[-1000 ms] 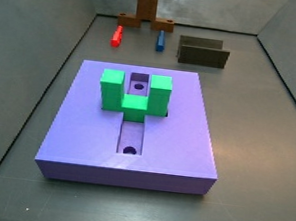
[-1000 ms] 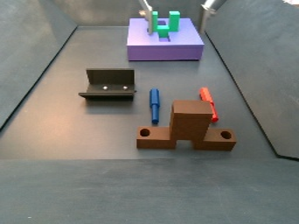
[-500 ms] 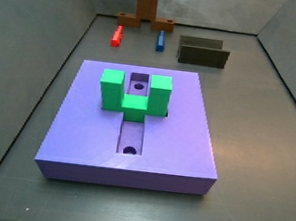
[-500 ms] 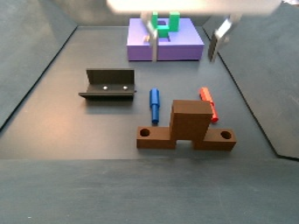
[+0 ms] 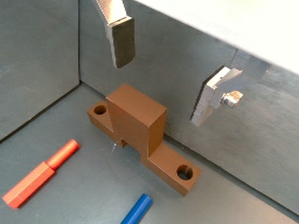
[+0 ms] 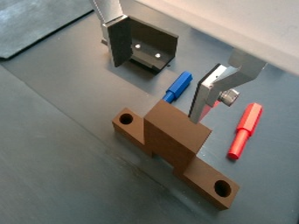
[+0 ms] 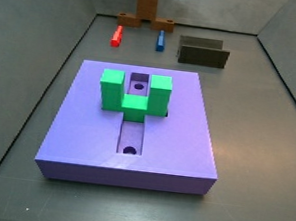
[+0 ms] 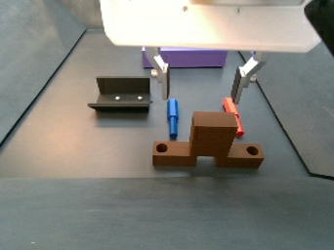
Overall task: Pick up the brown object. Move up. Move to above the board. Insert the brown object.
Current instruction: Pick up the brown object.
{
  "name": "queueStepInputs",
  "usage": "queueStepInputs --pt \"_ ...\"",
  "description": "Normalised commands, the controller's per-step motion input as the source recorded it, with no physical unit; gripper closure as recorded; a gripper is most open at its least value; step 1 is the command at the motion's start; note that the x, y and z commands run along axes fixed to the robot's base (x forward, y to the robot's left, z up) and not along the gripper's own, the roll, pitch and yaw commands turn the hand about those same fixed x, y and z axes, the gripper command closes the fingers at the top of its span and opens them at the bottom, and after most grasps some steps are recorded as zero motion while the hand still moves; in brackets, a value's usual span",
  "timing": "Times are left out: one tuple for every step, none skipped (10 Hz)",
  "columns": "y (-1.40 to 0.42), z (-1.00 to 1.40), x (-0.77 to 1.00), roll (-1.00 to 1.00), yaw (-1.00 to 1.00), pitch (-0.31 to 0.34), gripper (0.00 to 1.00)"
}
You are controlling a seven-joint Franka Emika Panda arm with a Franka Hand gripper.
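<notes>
Wrist views both show the gripper (image 5: 170,72) w/ jaws released, nothing between the silver fingers (image 6: 117,42), hanging above the brown object (image 5: 142,133). That object reads here as a block w/ a raised centre & two flat lugs, each w/ a round hole, not a plain bar; it sits on the grey floor (image 6: 70,131) close to a wall (image 5: 222,61). Side view: gripper (image 8: 200,83) under its white housing, over the floor just behind the brown object (image 8: 206,143), fingers apart & touching nothing. Red peg (image 8: 232,116) & blue peg (image 8: 171,116) lie just beside the brown object, on its board side; fixture (image 8: 120,95) sits near the blue peg, apart from it. Board (image 7: 135,131) lies well apart at the floor's opposite end, green block (image 7: 134,93) on top astride the groove, holes visible in the groove. In the other side view the brown object (image 7: 148,10) is small at the far wall, w/ red peg (image 7: 117,35), blue peg (image 7: 160,40) & fixture (image 7: 203,53) in front of it.
</notes>
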Motion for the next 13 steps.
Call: queueStepInputs --pt "0.00 -0.18 -0.15 0.00 0.00 -0.041 0.00" --pt "0.00 -0.37 -0.24 0.00 0.00 -0.097 0.00" --pt "-0.03 -0.46 -0.25 0.00 0.10 -0.110 0.00" --pt "0.00 -0.36 -0.28 -0.01 0.09 -0.100 0.00" --pt "0.00 -0.27 -0.17 0.00 0.03 -0.080 0.00" --pt "0.00 -0.30 0.00 0.00 0.00 -0.041 0.00" --pt "0.00 -0.35 0.00 0.01 0.01 -0.020 0.00" --pt "0.05 -0.43 0.01 0.02 0.04 -0.019 0.00" --pt "0.05 -0.45 0.00 0.01 0.04 -0.033 0.00" --pt "0.07 -0.43 0.00 0.00 0.02 -0.044 0.00" --pt "0.11 -0.35 0.00 0.00 0.02 -0.036 0.00" --pt "0.00 0.00 0.00 -0.01 0.00 0.000 0.00" --pt "0.00 0.00 0.00 0.00 0.00 0.000 0.00"
